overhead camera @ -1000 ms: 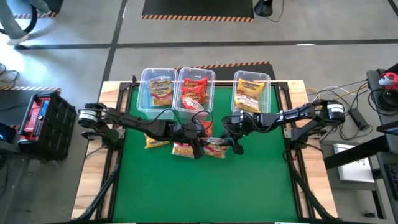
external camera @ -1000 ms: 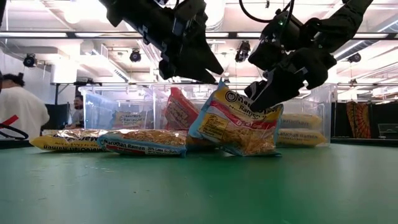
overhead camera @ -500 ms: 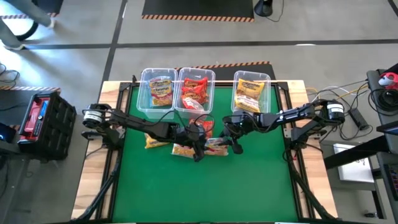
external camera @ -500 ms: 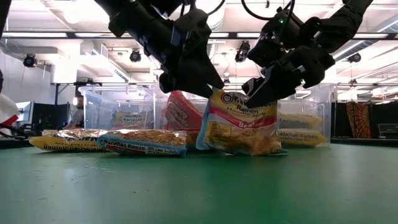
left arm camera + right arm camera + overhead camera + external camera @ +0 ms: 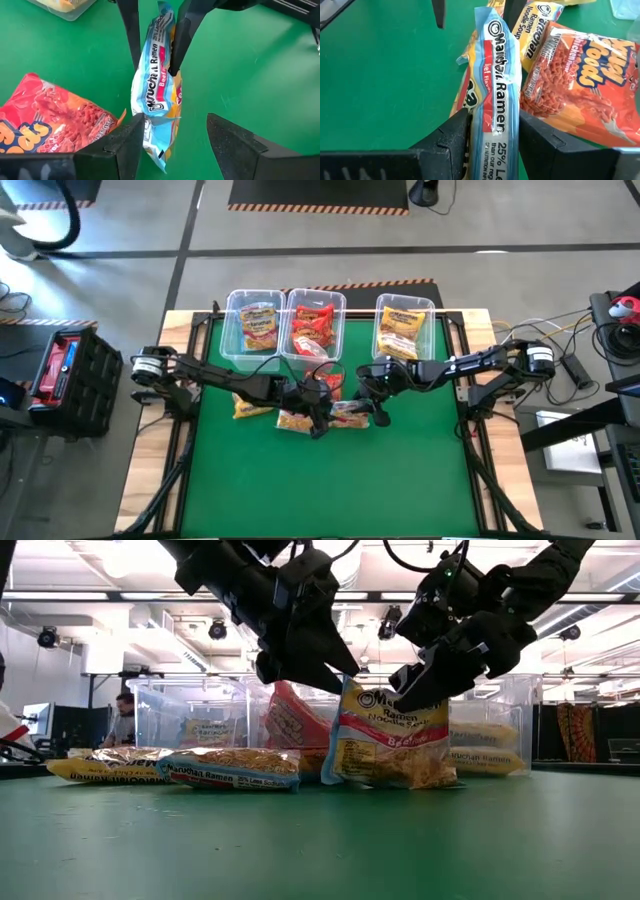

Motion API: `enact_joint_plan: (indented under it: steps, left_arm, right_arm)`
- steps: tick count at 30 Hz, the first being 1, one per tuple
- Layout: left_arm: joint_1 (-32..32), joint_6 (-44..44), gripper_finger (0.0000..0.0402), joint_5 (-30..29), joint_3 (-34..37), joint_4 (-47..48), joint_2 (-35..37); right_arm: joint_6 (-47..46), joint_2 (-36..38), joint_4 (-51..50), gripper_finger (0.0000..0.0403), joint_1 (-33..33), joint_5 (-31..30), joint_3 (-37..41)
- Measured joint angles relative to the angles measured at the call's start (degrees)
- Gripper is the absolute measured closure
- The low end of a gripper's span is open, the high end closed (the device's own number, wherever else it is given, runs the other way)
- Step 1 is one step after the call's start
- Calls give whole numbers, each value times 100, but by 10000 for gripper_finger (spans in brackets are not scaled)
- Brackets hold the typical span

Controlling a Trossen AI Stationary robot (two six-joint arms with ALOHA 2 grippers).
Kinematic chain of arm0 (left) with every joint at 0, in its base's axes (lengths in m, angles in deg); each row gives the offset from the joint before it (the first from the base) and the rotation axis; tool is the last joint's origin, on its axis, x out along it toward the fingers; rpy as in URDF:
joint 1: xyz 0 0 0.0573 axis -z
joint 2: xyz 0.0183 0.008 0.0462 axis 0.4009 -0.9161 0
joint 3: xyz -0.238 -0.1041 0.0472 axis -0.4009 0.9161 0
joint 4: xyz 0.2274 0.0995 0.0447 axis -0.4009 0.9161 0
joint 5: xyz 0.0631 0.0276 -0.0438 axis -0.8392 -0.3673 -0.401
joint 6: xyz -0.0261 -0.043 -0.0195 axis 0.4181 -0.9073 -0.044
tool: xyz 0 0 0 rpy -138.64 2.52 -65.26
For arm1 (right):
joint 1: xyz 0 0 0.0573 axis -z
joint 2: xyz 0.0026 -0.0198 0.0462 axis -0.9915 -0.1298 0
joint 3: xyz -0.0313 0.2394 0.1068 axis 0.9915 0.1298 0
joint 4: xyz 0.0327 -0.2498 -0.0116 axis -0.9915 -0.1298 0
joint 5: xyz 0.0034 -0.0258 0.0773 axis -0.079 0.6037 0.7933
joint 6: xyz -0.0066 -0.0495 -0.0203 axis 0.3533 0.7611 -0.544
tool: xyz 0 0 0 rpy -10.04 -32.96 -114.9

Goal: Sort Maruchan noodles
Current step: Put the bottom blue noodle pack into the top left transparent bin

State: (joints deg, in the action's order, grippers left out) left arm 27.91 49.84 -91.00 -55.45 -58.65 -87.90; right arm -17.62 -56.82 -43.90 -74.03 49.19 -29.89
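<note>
Standing on edge mid-desk, the beef ramen packet [image 5: 388,740] is pinched by the right gripper [image 5: 492,130], while the left gripper [image 5: 172,135] fingers spread wide around it; a loose pinch could topple it.

One camera hangs high overhead, looking straight down on the whole green table [image 5: 400,470] from far off. Another sits at tabletop height, facing level across the table into the room. Each wrist camera looks past its own arm's fingers at close range. All four share the upright blue-edged noodle packet [image 5: 392,736] at mid-table.
</note>
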Motion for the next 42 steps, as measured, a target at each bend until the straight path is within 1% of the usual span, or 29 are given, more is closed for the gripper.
enact_joint_plan:
  steps: [4, 10, 14, 18, 21, 26, 31, 37, 39, 42]
  left_arm:
    - [0, 40, 201, -14, 0, 24, 8]
    - [-26, 346, 201, -184, -1, -172, 34]
    - [-66, 509, 201, -187, -125, -70, 43]
    - [-74, 706, 201, -176, -188, -64, 37]
    - [-79, 674, 201, -64, -190, -70, 14]
    - [-74, 545, 201, 71, -184, -336, -197]
    - [-135, 545, 201, 459, -184, -632, -407]
    - [-181, 733, 201, 480, -181, -732, -584]
    - [-177, 653, 201, 518, -181, -752, -686]
    - [-177, 388, 202, 748, -237, -765, -788]
  right_arm:
    - [-4, 0, -27, 261, -2, 3, -14]
    - [13, 0, -162, 262, -151, 4, -181]
    - [13, -2, -324, 262, -185, 0, -203]
    - [14, -4, -207, 262, -188, -3, -203]
    - [13, -4, -214, 262, -190, -8, -208]
    - [13, -4, -195, 262, -203, -40, -302]
    - [13, -4, -202, 262, -228, -46, -358]
    - [5, -4, -260, 262, -338, -46, -358]
    - [4, -4, -282, 262, -394, -44, -358]
    - [-14, -4, -410, 262, -431, -44, -358]
